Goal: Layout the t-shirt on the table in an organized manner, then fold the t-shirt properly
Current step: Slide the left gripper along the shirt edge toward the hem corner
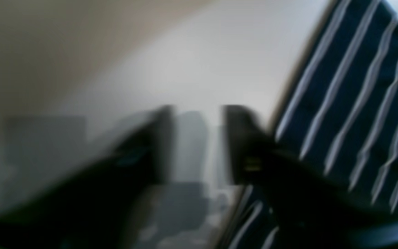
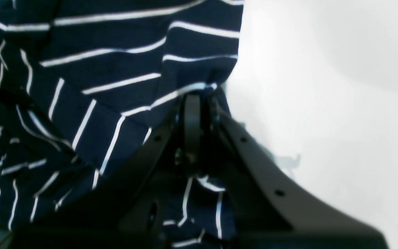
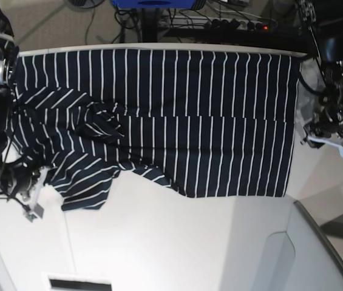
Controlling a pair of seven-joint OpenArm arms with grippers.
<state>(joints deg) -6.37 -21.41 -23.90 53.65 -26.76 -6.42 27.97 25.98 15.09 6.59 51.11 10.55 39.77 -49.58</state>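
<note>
On table (image 3: 177,242): one t-shirt (image 3: 177,115); right gripper (image 2: 199,98) pinching its edge; left gripper (image 1: 197,145) parted, empty.

Inventory by count:

- T-shirt (image 3: 177,115): one, dark navy with thin white stripes, spread across the counter; it also shows in both wrist views.
- Counter (image 3: 177,242): one, white and smooth.
- Robot arms: two, one at each side of the base view.
- Grippers: two. Left gripper (image 1: 195,145), one, at the shirt's edge over bare counter, picture blurred. Right gripper (image 2: 199,100), one, at the bunched sleeve end of the shirt.
- Jaws: two per gripper, four in all.
- Cables: several on the floor beyond the far counter edge; the number cannot be told.
- Blue object at the top edge of the base view: one, only partly in view.
</note>
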